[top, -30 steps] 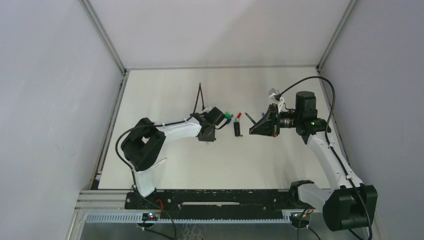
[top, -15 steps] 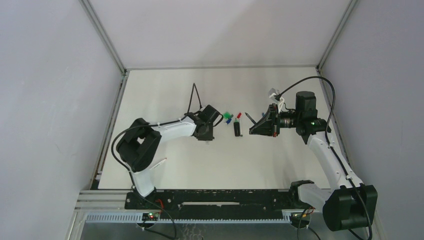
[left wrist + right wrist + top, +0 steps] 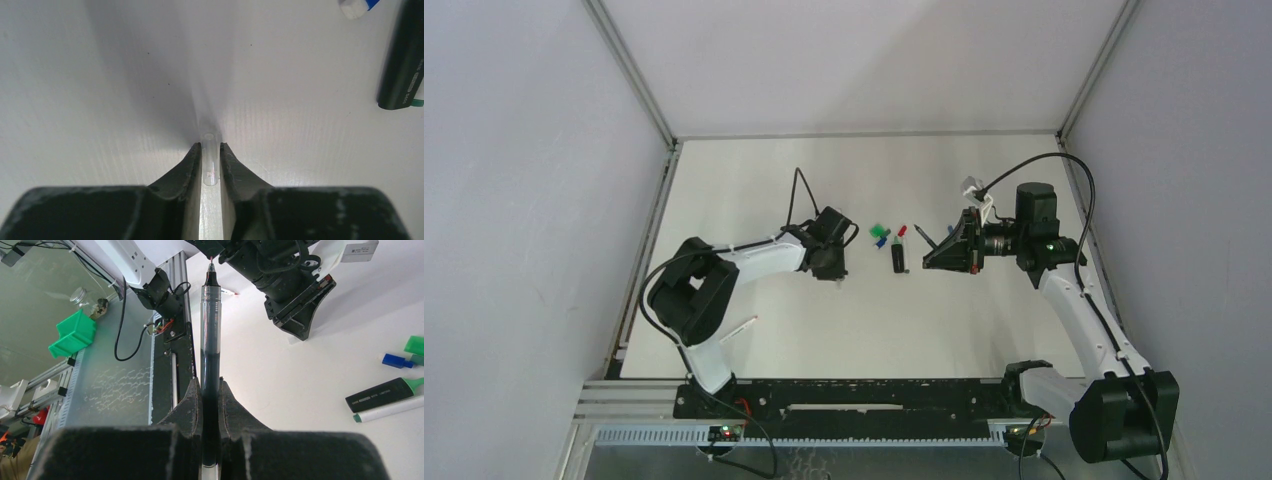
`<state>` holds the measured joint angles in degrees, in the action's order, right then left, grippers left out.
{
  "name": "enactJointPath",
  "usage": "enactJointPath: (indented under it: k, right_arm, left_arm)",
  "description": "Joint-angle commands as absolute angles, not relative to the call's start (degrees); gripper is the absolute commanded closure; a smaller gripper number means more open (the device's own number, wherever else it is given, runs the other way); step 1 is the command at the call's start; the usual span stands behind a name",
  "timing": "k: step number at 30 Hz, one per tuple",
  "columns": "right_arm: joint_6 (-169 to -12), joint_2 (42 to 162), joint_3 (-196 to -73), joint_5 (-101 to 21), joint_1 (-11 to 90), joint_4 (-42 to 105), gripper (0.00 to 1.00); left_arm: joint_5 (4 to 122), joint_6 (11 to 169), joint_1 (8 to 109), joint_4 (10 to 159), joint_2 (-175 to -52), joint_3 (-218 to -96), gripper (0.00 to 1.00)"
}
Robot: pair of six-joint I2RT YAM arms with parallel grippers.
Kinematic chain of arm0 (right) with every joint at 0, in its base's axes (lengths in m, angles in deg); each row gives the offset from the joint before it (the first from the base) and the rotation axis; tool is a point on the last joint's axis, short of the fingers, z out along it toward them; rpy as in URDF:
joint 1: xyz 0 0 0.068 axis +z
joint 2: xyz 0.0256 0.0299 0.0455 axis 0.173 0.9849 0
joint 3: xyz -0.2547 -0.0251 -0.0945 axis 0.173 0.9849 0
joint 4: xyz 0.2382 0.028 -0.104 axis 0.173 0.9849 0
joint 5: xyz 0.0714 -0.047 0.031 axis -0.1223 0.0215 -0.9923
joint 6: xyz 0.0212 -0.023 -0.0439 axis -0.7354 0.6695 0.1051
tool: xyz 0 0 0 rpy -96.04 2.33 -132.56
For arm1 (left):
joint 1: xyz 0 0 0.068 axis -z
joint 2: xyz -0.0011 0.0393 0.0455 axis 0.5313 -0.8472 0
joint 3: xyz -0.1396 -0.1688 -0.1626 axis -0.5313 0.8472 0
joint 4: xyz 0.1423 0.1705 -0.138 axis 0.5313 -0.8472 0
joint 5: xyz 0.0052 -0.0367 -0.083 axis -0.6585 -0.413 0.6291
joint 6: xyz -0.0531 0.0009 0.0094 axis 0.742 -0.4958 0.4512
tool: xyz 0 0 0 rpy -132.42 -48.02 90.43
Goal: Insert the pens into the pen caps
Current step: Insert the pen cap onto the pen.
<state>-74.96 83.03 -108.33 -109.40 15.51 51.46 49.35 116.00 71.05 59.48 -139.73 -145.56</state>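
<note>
White walls on a metal frame (image 3: 629,70) closed in a white table (image 3: 754,190). Nearest the arm bases, a spare pen (image 3: 742,327), white with a red end, lay loose beside the left arm's elbow, well apart from everything else.

Further in, the left gripper (image 3: 210,146) pointed down at the table, its jaws pinched on a clear cap (image 3: 210,162). The cap's open end stuck out just past the fingertips (image 3: 192,152). Whether it touched the surface could not be told.

To that gripper's right, between the two arms, a black marker (image 3: 898,258) with a green end lay flat, touched by neither gripper. In the right wrist view, a white pen (image 3: 387,410) lay just beside it and roughly parallel.

On the other side of the marker, the right gripper (image 3: 210,385) was turned level, facing the left arm. Its jaws were clamped on a pen (image 3: 210,325) with a clear barrel and dark ink. The pen was held off the table, with its bare tip aimed toward the left gripper and apart from it.

Just beyond the marker sat a blue cap (image 3: 882,241) and a green cap (image 3: 876,229), close together. A small red end (image 3: 902,232) lay just to their right. The top view was too small to show what it belonged to.
</note>
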Motion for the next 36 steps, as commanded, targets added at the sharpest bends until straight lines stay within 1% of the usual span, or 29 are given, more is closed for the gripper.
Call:
enactJointPath:
  k: [1, 4, 13, 14, 16, 20, 23, 30, 36]
  right_arm:
    - [-73.73, 81.74, -110.49, -110.76, 15.06, 51.36, 1.00]
    - [-73.81, 81.87, -110.52, -110.73, 15.05, 51.39, 1.00]
    - [-73.75, 81.96, -110.55, -110.73, 15.06, 51.39, 1.00]
    - [-73.77, 81.95, -110.54, -110.77, 15.06, 51.36, 1.00]
    - [-73.80, 81.99, -110.53, -110.80, 15.13, 51.43, 1.00]
    - [-73.75, 82.01, -110.56, -110.84, 15.15, 51.37, 1.00]
    - [-73.76, 82.01, -110.49, -110.85, 15.10, 51.23, 1.00]
    - [-73.74, 82.00, -110.49, -110.85, 15.14, 51.22, 1.00]
    - [-73.82, 81.88, -110.54, -110.86, 15.07, 51.27, 1.00]
  left_arm:
    - [48.82, 116.30, 70.68, 57.42, -141.95, -144.31, 0.81]
    - [47.47, 116.06, 70.85, 56.25, -142.21, -144.59, 0.83]
    - [38.98, 114.08, 73.30, 48.06, -145.64, -149.53, 0.81]
    - [38.31, 113.95, 73.61, 47.26, -145.91, -150.07, 0.82]
    - [36.94, 113.80, 74.30, 46.29, -145.88, -150.85, 0.88]
    - [32.84, 113.80, 76.15, 44.21, -144.51, -152.83, 0.95]
    - [28.87, 113.75, 77.87, 41.78, -143.62, -154.86, 0.98]
    - [21.76, 114.32, 81.40, 36.58, -144.44, -159.26, 0.98]
    - [23.48, 114.45, 81.79, 37.67, -146.41, -159.02, 0.96]
